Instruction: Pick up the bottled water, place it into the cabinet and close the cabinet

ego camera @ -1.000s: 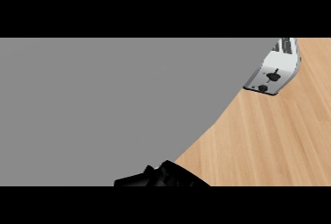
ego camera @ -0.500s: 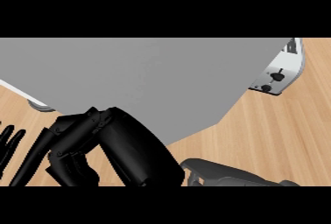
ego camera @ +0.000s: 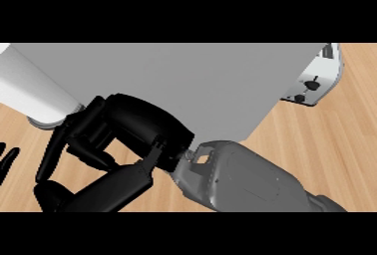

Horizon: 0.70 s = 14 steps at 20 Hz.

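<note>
The right hand (ego camera: 125,139) sits big in the middle of the head view, on a grey forearm (ego camera: 243,182) that comes up from the lower right. Its fingers (ego camera: 70,144) are bent downward to the left, thumb (ego camera: 103,191) stretched out underneath. The left hand (ego camera: 7,159) barely peeks in at the left edge, just fingertips pointing up.

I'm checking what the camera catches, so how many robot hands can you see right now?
2. The right hand fills the middle, fingers curled, in front of the grey cabinet. Only fingertips of the left hand show at the left edge; the rest lies outside the view.
</note>
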{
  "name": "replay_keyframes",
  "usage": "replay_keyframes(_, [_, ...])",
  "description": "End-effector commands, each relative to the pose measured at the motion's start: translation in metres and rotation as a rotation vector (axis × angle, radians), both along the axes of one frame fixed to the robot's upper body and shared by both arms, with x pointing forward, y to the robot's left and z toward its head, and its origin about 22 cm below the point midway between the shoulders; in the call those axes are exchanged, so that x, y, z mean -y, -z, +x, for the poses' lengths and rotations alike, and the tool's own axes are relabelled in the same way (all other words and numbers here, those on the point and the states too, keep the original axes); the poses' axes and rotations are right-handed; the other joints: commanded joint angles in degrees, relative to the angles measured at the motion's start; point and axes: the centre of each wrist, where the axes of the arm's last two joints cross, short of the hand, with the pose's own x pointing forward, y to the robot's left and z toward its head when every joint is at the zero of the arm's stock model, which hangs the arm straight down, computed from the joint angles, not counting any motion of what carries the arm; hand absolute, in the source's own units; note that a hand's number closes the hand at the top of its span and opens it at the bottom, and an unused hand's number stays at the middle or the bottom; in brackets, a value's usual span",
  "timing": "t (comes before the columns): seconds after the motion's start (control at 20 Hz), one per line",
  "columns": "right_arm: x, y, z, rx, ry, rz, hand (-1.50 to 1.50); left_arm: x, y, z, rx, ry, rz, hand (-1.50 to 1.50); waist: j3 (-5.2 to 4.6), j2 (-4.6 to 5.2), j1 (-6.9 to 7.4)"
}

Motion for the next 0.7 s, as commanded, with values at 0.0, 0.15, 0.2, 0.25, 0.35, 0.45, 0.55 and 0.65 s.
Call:
replay_keyframes(0.0, [0.025,0.029,0.032,-0.022,0.046,0.009,1.50,-0.004,-0.009,-0.013,-0.013,-0.005,-0.008,-1.50,0.01,-0.05,-0.36])
replay_keyframes(0.15, [0.032,0.012,0.062,-0.012,0.087,0.030,1.50,0.009,-0.007,-0.010,-0.001,0.003,0.001,-1.50,-0.01,0.10,-0.59])
replay_keyframes(0.2, [0.026,0.016,0.062,0.007,0.091,0.027,1.50,-0.004,-0.007,-0.007,-0.018,0.002,-0.009,-1.50,-0.04,0.06,-0.82])
replay_keyframes(0.25, [0.042,0.017,0.059,0.007,0.115,0.032,1.50,-0.011,-0.006,-0.014,-0.007,-0.008,0.001,-1.50,-0.02,-0.13,-0.91])
replay_keyframes(0.35, [0.041,0.030,0.070,0.033,0.183,0.015,1.50,-0.009,-0.004,-0.002,0.000,-0.021,0.021,-1.50,-0.05,0.06,-1.37])
replay_keyframes(0.45, [0.051,0.015,0.083,0.068,0.271,-0.005,1.50,-0.006,-0.002,-0.010,-0.002,-0.017,-0.002,-1.50,-0.06,-0.03,-1.09])
replay_keyframes(0.55, [0.043,0.015,0.086,0.103,0.349,0.011,1.50,-0.012,-0.010,-0.007,-0.018,-0.023,-0.011,-1.50,-0.06,0.01,-0.89])
replay_keyframes(0.65, [0.077,0.029,0.093,0.101,0.379,-0.017,1.50,0.001,-0.009,-0.012,-0.017,-0.016,-0.009,-1.50,0.00,-0.10,-1.48])
